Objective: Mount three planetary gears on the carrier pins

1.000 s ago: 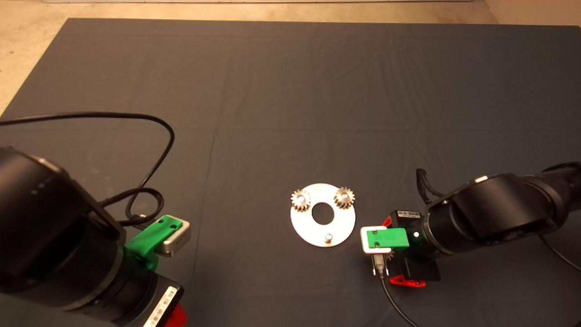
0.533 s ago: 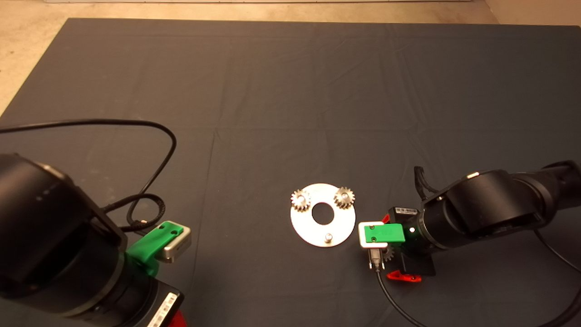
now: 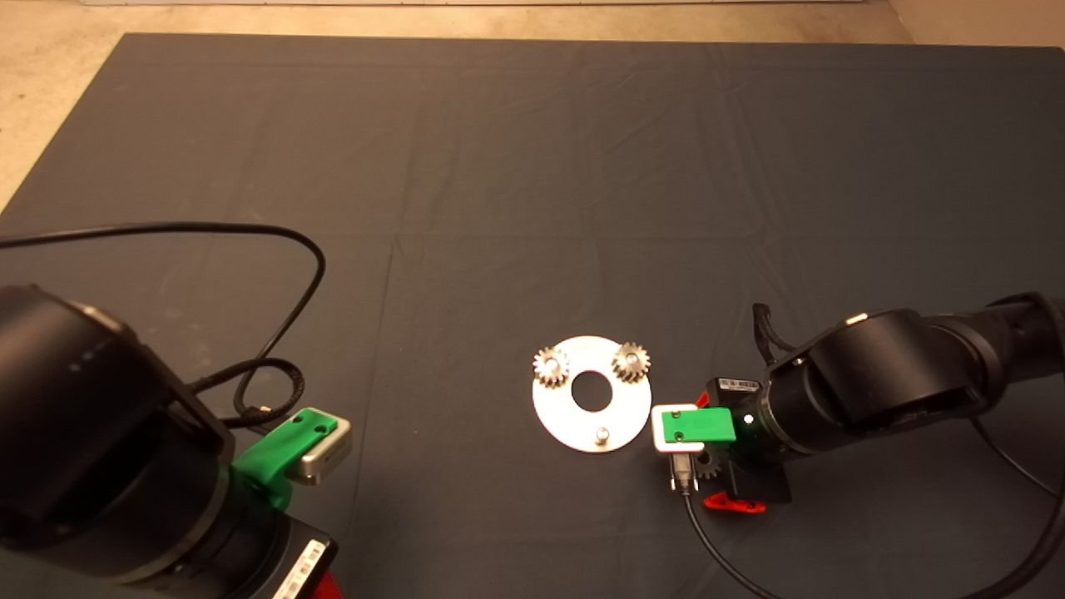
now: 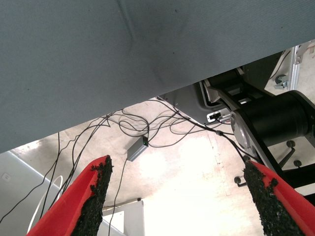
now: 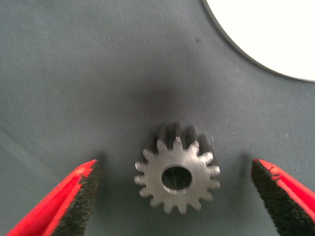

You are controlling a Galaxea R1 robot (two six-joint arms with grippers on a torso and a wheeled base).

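Steel gear (image 5: pixel 177 179) is being straddled by wide-open right gripper (image 5: pixel 176 196), nothing held; fingers should be centred before closing.

We see our right arm (image 3: pixel 899 387) reach in over the mat, its gripper (image 5: pixel 174 196) low, pointing down, just right of the disc (image 3: pixel 591 393), fingers (image 5: pixel 74 196) spread wide. Our left gripper (image 4: pixel 177 196) waits far left of the disc, fingers apart.
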